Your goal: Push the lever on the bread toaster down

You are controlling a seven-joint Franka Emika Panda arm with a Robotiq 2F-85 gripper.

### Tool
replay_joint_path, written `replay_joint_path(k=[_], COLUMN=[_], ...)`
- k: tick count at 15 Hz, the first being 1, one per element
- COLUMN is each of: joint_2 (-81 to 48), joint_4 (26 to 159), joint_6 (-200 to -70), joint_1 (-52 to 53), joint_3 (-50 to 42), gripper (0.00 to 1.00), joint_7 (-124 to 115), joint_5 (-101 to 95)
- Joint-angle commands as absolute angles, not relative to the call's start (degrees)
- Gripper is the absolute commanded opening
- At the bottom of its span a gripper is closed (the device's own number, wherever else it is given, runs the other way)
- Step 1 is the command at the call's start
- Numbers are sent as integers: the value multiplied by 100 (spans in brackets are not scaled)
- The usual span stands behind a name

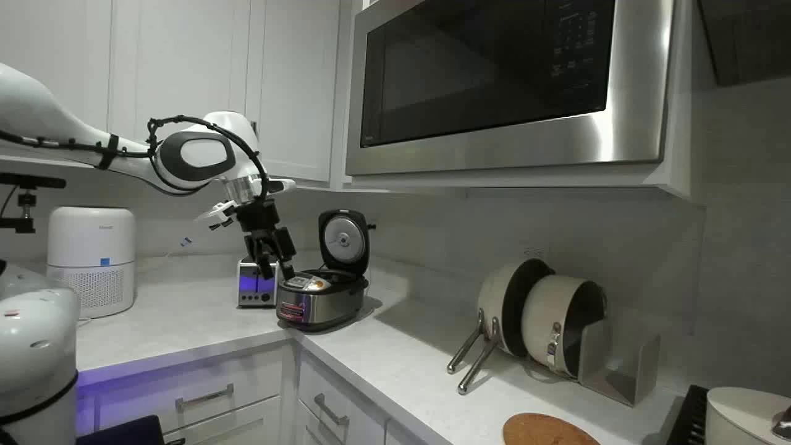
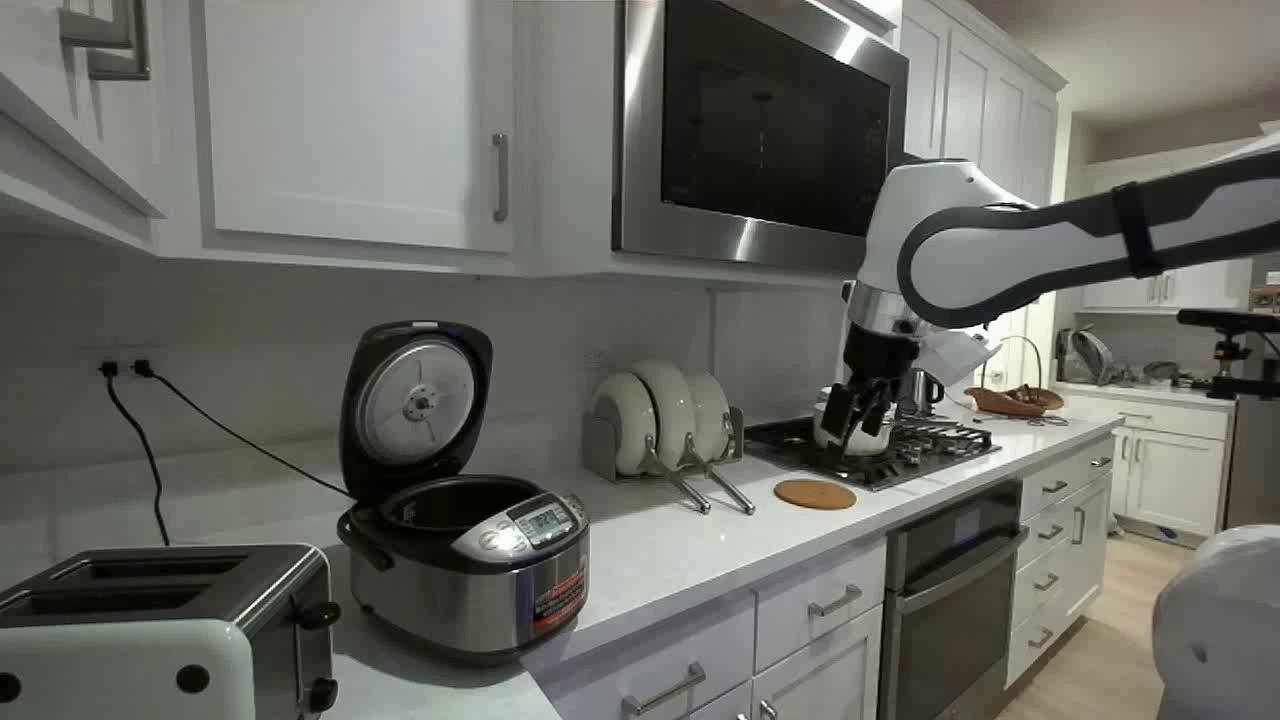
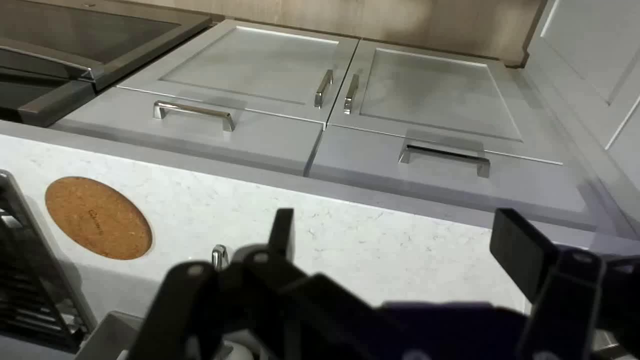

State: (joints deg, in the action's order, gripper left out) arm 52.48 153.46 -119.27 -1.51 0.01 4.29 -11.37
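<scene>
Pale counter (image 1: 414,355); white cabinets (image 1: 185,74); toaster (image 2: 150,645) beside cooker (image 2: 465,600).

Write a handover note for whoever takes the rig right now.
Claw: open, nothing between its fingertips, in the air clear of the bread toaster.
Toaster: on the counter, beside the open rice cooker.
Done: no press apparent; the lever looks raised.
Left: bring the claw to the lever and push down; probably steer around the cooker.
</scene>
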Motion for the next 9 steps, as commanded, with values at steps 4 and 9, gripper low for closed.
replay_joint_path(k=[4,9], joint_2=[5033,4544], joint_4=[15355,15346], joint_6=[-12081,-12619], joint_1=[4,494], joint_3=[-111,-313], gripper=[100,100], joint_7=[578,1080], joint_5=[-1053,-756])
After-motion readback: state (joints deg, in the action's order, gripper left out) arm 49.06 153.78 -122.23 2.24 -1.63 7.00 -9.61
